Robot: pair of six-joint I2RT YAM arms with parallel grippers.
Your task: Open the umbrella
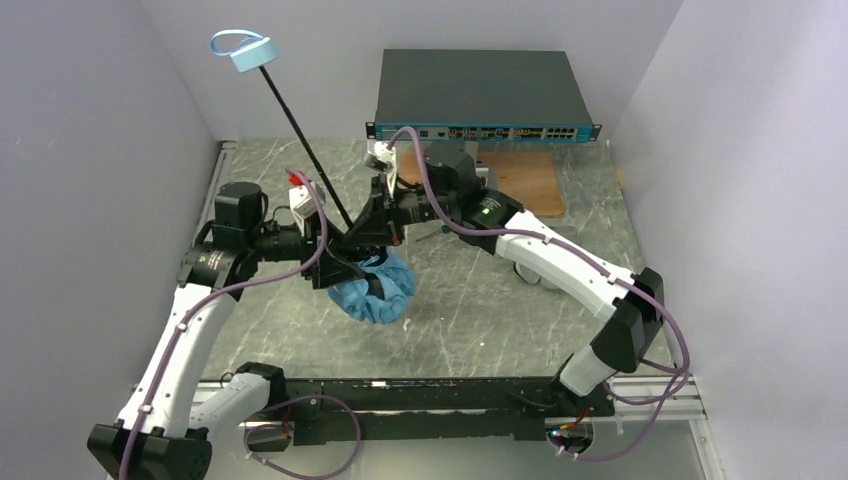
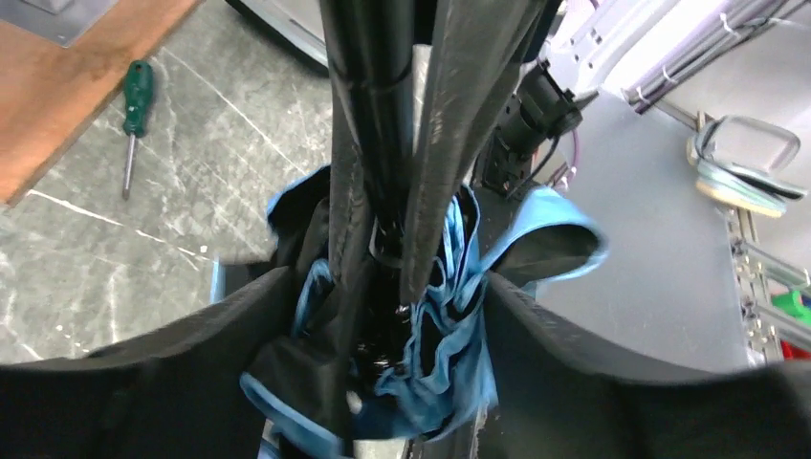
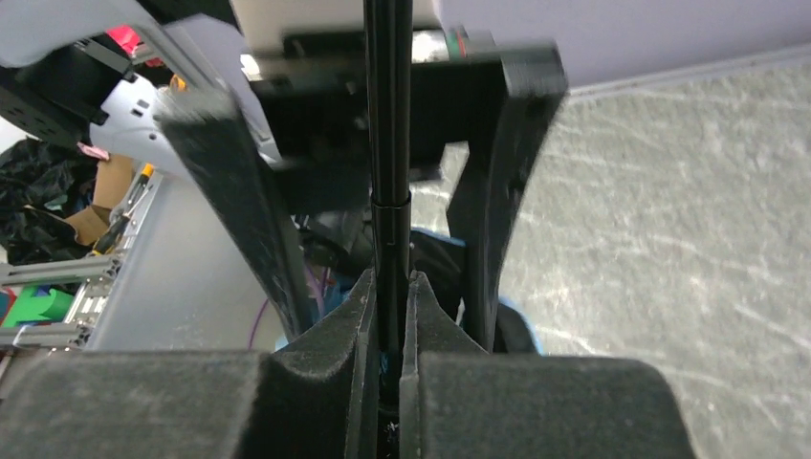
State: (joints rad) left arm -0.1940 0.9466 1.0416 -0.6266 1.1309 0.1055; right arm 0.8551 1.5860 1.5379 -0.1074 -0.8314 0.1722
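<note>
The umbrella stands tilted on the table. Its thin black shaft (image 1: 300,135) runs up and to the left to the pale-blue handle (image 1: 250,52) with its loop strap. The sky-blue and black canopy (image 1: 375,290) is bunched at the bottom. My right gripper (image 3: 390,316) is shut on the shaft (image 3: 388,143) just above the canopy, also seen at the right gripper (image 1: 378,222) from above. My left gripper (image 2: 383,373) is open, its wide-set fingers (image 2: 143,382) on either side of the crumpled canopy folds (image 2: 449,325). The canopy ribs are folded in.
A black network switch (image 1: 480,95) sits at the back, with a wooden board (image 1: 530,180) in front of it. A green-handled screwdriver (image 2: 134,105) lies on the marble tabletop beside the board. Grey walls (image 1: 90,200) close in both sides.
</note>
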